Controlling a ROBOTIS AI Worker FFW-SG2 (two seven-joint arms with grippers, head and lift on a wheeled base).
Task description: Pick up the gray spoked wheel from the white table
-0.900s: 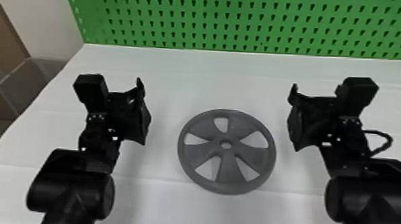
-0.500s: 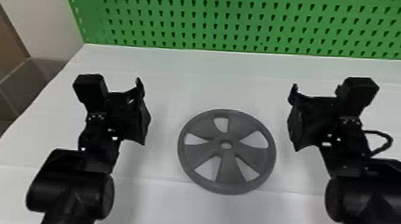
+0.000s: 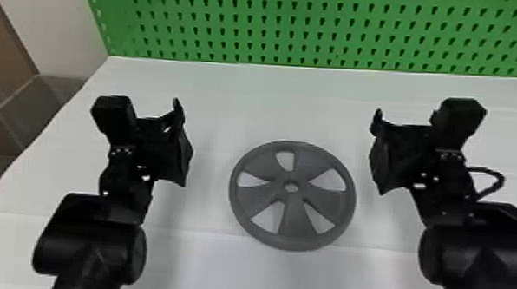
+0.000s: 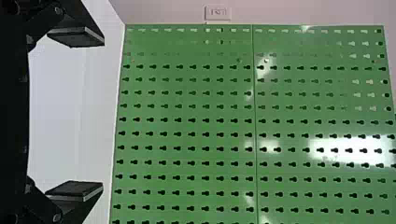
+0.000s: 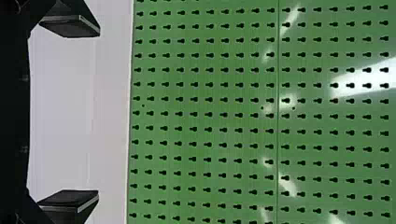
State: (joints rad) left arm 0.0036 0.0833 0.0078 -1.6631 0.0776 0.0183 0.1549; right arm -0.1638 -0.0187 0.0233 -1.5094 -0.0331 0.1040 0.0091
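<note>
Head view: the left gripper (image 3: pixel 182 143) was spread, the gray spoked wheel (image 3: pixel 293 218) lay flat on the white table (image 3: pixel 287 278), the right gripper (image 3: pixel 379 154) gaped. Uneven pushing could have slid the wheel; a grasp too high might have missed its low rim (image 3: pixel 292 245).

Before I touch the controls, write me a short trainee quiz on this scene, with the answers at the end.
1. True or false: the gray spoked wheel lies on the white table.
2. What stands beyond the table's far edge? (a) a window, (b) a green perforated board, (c) a bookcase.
3. Fill in: the left gripper has its fingers ___ (open/shut).

Key: 1 true; 2 b; 3 open.
</note>
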